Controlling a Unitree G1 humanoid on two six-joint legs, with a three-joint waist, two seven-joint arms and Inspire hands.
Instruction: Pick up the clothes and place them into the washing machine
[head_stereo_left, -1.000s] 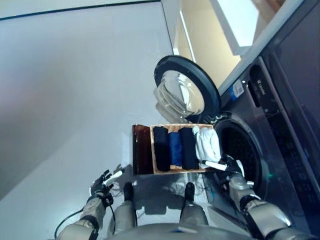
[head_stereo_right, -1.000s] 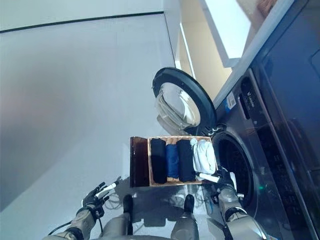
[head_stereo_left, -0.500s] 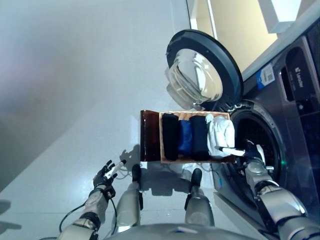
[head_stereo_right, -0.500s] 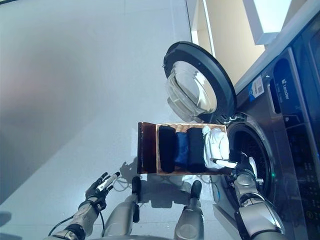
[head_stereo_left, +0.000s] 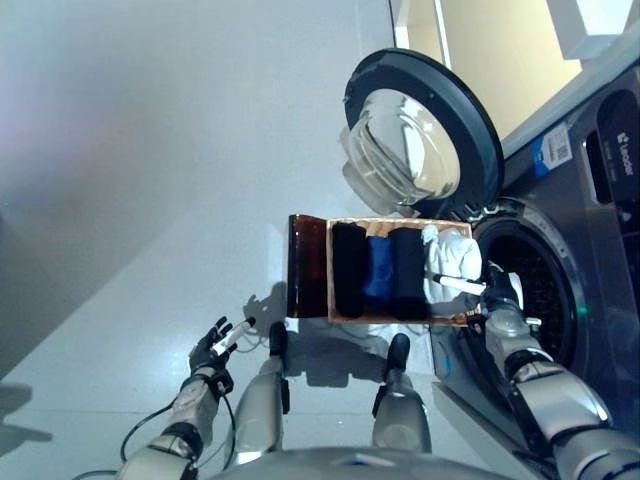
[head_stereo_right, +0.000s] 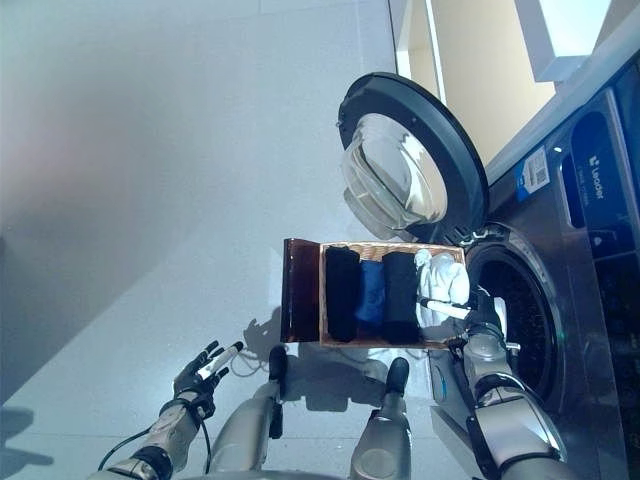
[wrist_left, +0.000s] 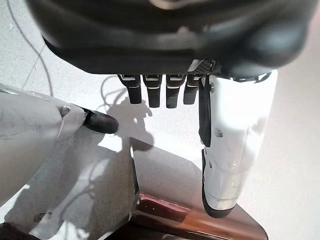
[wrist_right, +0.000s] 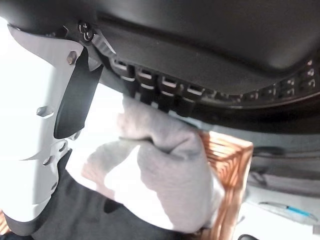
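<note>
We see a wicker basket (head_stereo_left: 379, 316) standing on a dark brown stool right before the washing machine (head_stereo_left: 590, 250), whose round door (head_stereo_left: 420, 135) is swung wide open beyond the basket's far edge, leaving the dark drum opening (head_stereo_left: 535, 300) exposed. In the basket lie rolled clothes side by side: a black roll (head_stereo_left: 348, 270) at the end away from the machine, a blue roll (head_stereo_left: 378, 272) next to it, another black roll (head_stereo_left: 407, 272), and a white garment (head_stereo_left: 452, 258) at the end nearest the drum. The stool's top juts out past the basket's outer end. Our right hand (head_stereo_left: 497, 295) is at the basket's machine-side corner, with its fingers (wrist_right: 150, 92) reaching down onto the white garment and its white-covered thumb beside it; we cannot tell whether they actually pinch the cloth. Our left hand (head_stereo_left: 218, 343) hangs low over the floor, well apart from the basket, fingers relaxed and spread, holding nothing.
</note>
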